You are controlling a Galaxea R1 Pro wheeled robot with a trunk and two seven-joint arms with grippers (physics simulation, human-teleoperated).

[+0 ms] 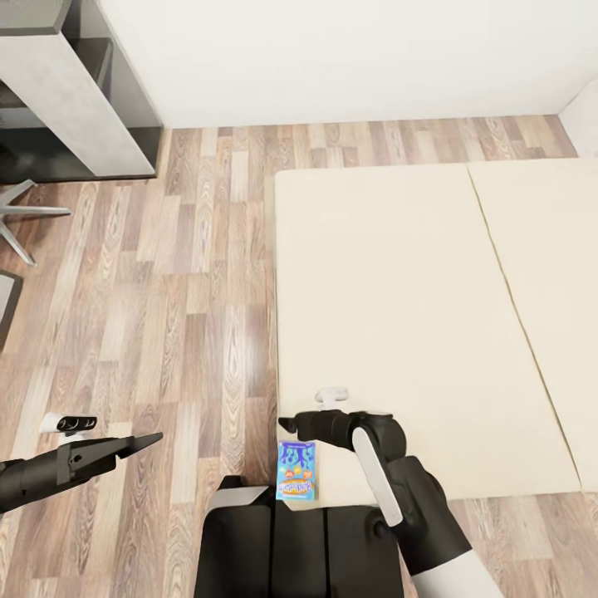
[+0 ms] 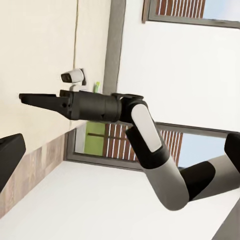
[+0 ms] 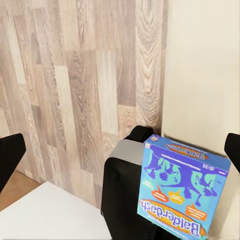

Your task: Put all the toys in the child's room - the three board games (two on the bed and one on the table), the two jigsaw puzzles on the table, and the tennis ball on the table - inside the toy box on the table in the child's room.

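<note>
One board game, a blue box (image 1: 296,470) printed "Balderdash", lies flat at the near left corner of the bed (image 1: 399,316), beside my base. The right wrist view looks down on this blue box (image 3: 180,192), and both fingertips (image 3: 10,155) sit far apart at the frame's sides. My right gripper (image 1: 286,425) hovers just beyond the box, pointing left, open and holding nothing. My left gripper (image 1: 154,438) hangs over the wooden floor to the left, open and empty. The left wrist view shows my right gripper (image 2: 30,97) side-on. The table's corner (image 1: 71,100) is at the top left; the toy box is out of view.
Wooden floor (image 1: 183,291) runs between the bed and the table. Grey chair legs (image 1: 25,216) stand at the far left. A white wall (image 1: 349,58) closes the far side. My dark base (image 1: 299,548) sits against the bed's near corner.
</note>
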